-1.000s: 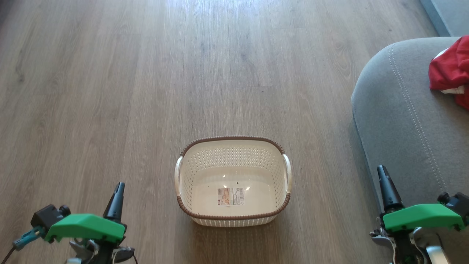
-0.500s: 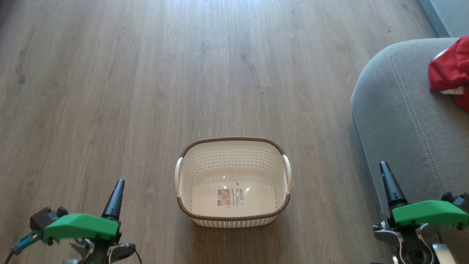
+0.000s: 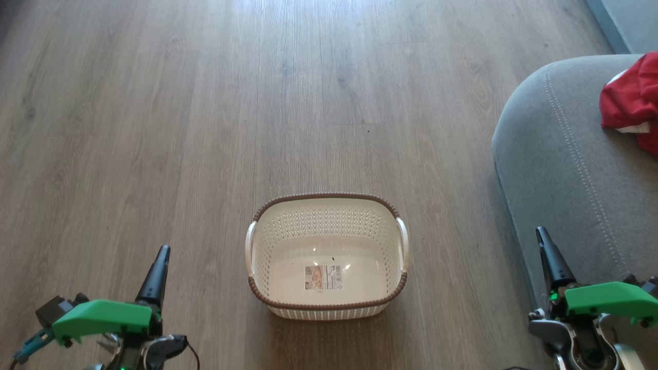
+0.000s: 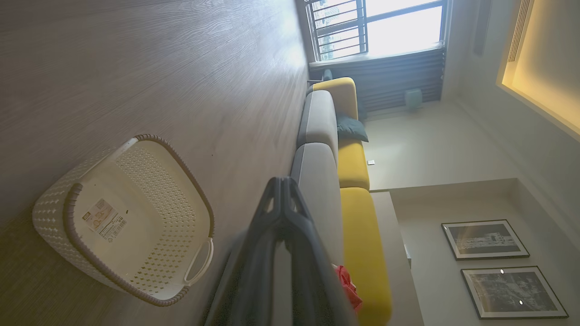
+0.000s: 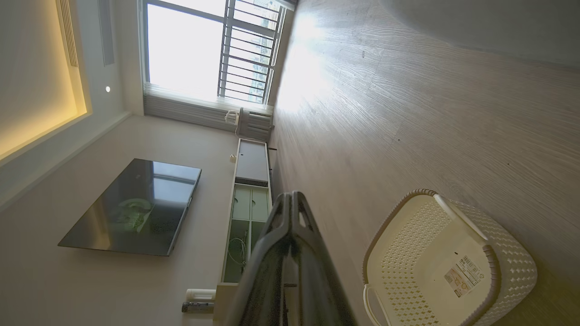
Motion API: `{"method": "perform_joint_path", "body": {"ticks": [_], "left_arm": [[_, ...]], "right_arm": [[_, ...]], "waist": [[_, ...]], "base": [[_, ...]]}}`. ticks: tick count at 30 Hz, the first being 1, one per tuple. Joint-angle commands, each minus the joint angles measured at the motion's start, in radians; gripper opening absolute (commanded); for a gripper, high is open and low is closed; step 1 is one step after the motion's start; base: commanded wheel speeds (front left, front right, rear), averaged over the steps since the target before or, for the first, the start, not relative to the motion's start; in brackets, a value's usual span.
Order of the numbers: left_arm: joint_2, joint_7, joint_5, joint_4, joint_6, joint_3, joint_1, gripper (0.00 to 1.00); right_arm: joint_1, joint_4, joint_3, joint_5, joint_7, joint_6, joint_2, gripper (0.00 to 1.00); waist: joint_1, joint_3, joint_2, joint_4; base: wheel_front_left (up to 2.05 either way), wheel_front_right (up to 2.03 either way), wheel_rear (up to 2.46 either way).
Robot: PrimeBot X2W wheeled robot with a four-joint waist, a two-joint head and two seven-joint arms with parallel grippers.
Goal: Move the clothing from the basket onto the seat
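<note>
The basket (image 3: pixel 324 228) is cream, perforated, brown-rimmed; at two o'clock the seat (image 3: pixel 555 169) is grey, pale-stitched, the clothing (image 3: pixel 627 97) red and white.

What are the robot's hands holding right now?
Nothing. The left gripper and right gripper are both shut and empty; the clothing lies on the seat, not in the basket.

Daylight from the window (image 5: pixel 199 50) glares on the floor (image 5: pixel 317 63); sharp frames.

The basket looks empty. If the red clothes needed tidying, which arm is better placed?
Probably the right. The right gripper sits by the edge of the grey seat where the clothing lies; the left gripper is on the far side of the empty basket. Both are shut.
</note>
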State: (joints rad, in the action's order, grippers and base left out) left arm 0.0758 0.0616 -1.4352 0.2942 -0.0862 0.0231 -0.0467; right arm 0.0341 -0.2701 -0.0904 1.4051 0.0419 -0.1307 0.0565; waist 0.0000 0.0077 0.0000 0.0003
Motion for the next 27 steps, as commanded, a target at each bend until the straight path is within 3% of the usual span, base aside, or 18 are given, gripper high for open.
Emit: {"method": "perform_joint_path", "body": {"ticks": [1,17,27], "left_arm": [[0.001,0.009,-0.031,-0.038,-0.016,0.042,-0.058,0.00],[-0.025,0.052,-0.171,-0.049,-0.044,0.091,-0.061,0.00],[-0.026,0.052,-0.173,-0.049,-0.044,0.091,-0.061,0.00]], "right_arm": [[0.061,0.029,0.012,0.037,0.011,0.000,0.009,0.00],[0.072,0.026,-0.004,0.217,0.056,0.000,0.008,0.00],[0.072,0.026,-0.007,0.217,0.058,0.000,0.006,0.00]], "waist": [[0.0000,0.000,0.0000,0.000],[0.0000,-0.005,0.0000,0.000],[0.0000,-0.005,0.0000,0.000]], "base": [[0.00,0.00,0.00],[0.00,0.00,0.00],[0.00,0.00,0.00]]}}
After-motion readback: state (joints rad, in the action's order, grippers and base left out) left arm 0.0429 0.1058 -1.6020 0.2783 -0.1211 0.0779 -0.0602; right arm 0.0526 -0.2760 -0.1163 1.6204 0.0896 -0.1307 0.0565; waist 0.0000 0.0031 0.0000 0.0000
